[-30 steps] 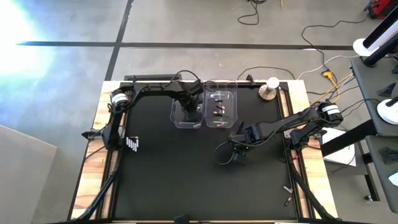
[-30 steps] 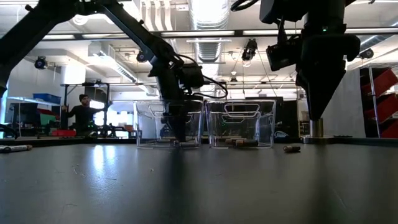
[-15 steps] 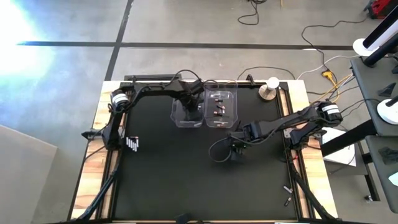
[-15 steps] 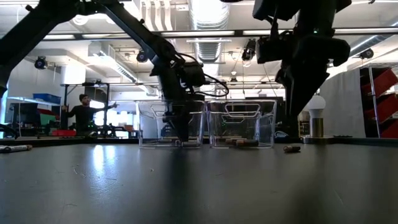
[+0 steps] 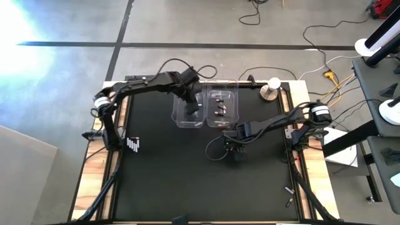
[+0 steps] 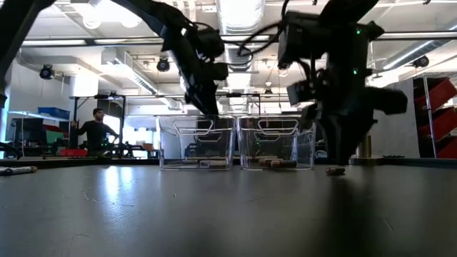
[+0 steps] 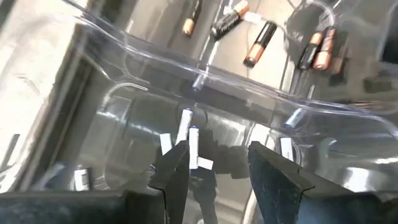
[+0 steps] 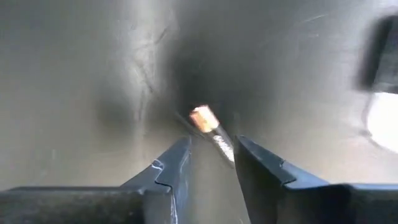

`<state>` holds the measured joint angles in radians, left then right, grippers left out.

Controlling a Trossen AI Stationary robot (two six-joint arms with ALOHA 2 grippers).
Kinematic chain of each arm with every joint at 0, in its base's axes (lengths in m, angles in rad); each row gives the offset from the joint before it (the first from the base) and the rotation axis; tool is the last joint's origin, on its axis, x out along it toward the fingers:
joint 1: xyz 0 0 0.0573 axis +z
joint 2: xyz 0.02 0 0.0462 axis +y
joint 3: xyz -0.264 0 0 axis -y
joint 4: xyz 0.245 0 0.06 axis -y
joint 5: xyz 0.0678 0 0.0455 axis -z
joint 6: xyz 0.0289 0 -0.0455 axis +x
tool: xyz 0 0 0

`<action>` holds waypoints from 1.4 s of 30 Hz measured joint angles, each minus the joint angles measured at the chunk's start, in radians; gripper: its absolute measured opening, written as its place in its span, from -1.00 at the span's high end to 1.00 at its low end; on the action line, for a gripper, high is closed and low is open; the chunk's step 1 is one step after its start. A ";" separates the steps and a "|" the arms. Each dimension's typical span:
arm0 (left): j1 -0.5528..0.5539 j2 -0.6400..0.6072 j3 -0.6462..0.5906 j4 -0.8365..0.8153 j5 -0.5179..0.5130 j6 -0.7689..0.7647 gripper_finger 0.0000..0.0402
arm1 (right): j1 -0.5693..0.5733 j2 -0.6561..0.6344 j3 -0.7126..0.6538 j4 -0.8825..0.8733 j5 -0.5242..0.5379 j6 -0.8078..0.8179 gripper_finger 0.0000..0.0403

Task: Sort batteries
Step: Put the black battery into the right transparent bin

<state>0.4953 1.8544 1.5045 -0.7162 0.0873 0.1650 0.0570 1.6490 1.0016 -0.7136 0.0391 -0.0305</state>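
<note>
Two clear bins stand side by side at the far middle of the black mat. The left bin (image 5: 187,114) holds silvery-white batteries (image 7: 188,138). The right bin (image 5: 222,108) holds dark batteries with copper ends (image 7: 260,43). My left gripper (image 7: 217,158) hangs open above the left bin, with nothing between its fingers. My right gripper (image 8: 211,155) is low over the mat, open. A dark, copper-ended battery (image 8: 210,129) lies on the mat between its fingertips; in the low view this battery (image 6: 334,170) shows right below the gripper.
A row of batteries (image 5: 133,145) lies at the mat's left edge. A round silver-and-white knob object (image 5: 270,92) stands at the far right corner. Loose cables hang from the right arm near its gripper. A person stands in the room beyond the table.
My left gripper has risen straight up out of the left bin and now hangs above its rim. My right gripper has moved toward the table's left edge, turned about its own axis and sunk down onto the loose battery on the mat.
</note>
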 joint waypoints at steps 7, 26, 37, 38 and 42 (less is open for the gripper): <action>0.002 -0.125 -0.016 -0.009 0.001 -0.002 0.29 | -0.005 0.097 0.005 0.008 -0.040 -0.047 0.52; 0.012 -0.483 -0.240 0.168 0.002 -0.006 0.29 | -0.004 0.069 0.152 -0.156 -0.045 -0.010 0.89; 0.012 -0.529 -0.289 0.242 0.034 -0.044 0.29 | -0.140 -0.007 0.525 -0.157 0.064 -0.092 0.89; 0.012 -0.529 -0.287 0.250 0.039 -0.047 0.29 | -0.169 0.001 0.541 -0.154 0.067 -0.101 0.89; 0.009 -0.529 -0.273 0.262 0.086 -0.053 0.29 | -0.278 0.027 0.557 -0.144 0.066 -0.101 0.89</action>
<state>0.5044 1.3251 1.2312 -0.4543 0.1731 0.1121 -0.2209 1.6762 1.5585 -0.8580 0.1052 -0.1317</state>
